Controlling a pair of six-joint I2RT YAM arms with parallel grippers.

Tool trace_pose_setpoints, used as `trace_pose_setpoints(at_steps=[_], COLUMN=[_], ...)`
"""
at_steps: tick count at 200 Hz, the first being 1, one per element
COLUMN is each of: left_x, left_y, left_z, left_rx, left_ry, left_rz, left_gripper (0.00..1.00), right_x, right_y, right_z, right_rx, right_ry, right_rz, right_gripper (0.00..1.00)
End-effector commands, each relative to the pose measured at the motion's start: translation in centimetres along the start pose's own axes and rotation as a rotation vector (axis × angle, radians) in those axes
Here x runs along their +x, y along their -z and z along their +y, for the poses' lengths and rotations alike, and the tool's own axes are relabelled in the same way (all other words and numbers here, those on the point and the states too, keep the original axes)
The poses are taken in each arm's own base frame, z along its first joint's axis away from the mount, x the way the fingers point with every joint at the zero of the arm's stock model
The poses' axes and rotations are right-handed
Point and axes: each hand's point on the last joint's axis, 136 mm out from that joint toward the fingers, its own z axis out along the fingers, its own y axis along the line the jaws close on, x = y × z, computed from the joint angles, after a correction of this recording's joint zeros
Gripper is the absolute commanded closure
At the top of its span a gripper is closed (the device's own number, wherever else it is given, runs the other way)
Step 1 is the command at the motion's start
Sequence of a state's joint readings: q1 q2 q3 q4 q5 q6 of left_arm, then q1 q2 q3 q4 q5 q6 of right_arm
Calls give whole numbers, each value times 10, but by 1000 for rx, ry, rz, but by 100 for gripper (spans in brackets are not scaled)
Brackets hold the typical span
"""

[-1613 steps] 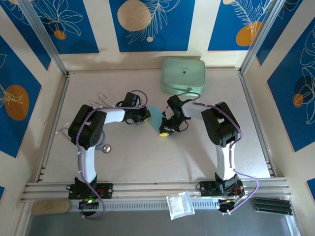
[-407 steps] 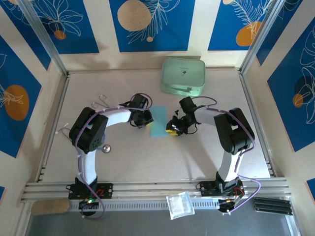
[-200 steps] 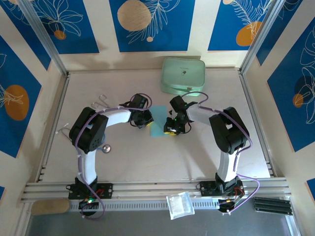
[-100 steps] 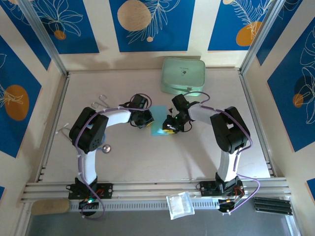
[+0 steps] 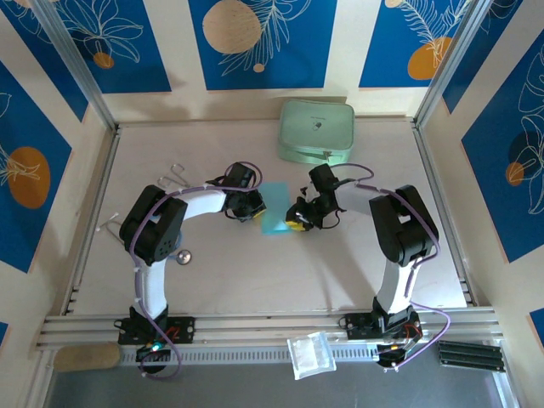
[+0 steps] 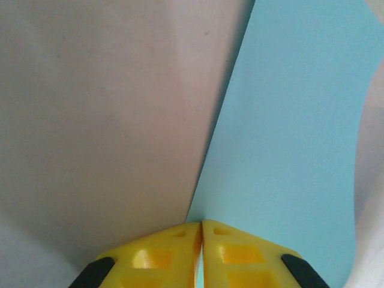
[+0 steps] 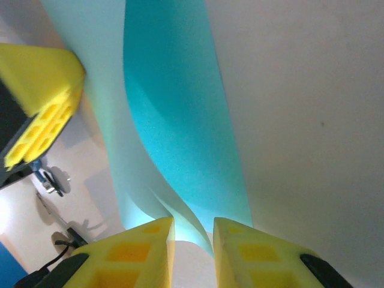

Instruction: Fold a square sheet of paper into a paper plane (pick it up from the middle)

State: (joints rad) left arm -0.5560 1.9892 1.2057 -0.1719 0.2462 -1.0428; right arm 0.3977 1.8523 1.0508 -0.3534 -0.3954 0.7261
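Lying bowed between the arms, the square sheet of paper [image 5: 274, 211] runs its longer side far-to-near (right edge curled up). We see the left gripper [image 6: 201, 234] clamped on its left edge, while the right gripper [image 7: 193, 234] stands narrowly parted around the curl. The mint-green case [image 5: 316, 130] lies beyond.

Table [image 5: 255, 280] – pale grey-beige, matte, aluminium rails along its sides.
On it: mint-green case [image 5: 316, 130] at the far edge, right of centre, lying flat.
Left side: bent wire hooks [image 5: 177, 174], a small white piece [image 5: 110, 223], a small round metal item [image 5: 182, 255] – all well apart from the case.
Mid-table: sky-blue sheet [image 5: 274, 212], partly curled up off the surface.
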Motion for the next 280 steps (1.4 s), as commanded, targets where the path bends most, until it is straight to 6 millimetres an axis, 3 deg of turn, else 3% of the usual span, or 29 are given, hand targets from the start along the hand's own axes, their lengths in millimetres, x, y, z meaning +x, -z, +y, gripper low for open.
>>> trace_pose_setpoints(at_steps=[1,41,89,136,181,229,280], left_x=[27,27,28,28,28,27,26], left_y=[-22,-22,-22,-21,-23,-22,-21], left_z=[60,61,63,62,60,58,55], left_rx=[-191,-193,-196,-192,-187,-179,-169], left_ry=[57,58,58,57,52,52,53], left_rz=[89,91,89,90,93,91,85], left_gripper=[88,87,88,88,88,88,88], right_x=[6,10,9,-3,-13,-2,6], right_y=[9,10,9,12,2,0,10], right_z=[13,13,14,14,19,11,5], right_rx=[-76,-128,-153,-197,-218,-164,-144], right_ry=[9,3,0,-40,-37,-57,-82], right_rz=[8,26,24,-14,-11,23,29], right_gripper=[74,68,69,69,71,74,77])
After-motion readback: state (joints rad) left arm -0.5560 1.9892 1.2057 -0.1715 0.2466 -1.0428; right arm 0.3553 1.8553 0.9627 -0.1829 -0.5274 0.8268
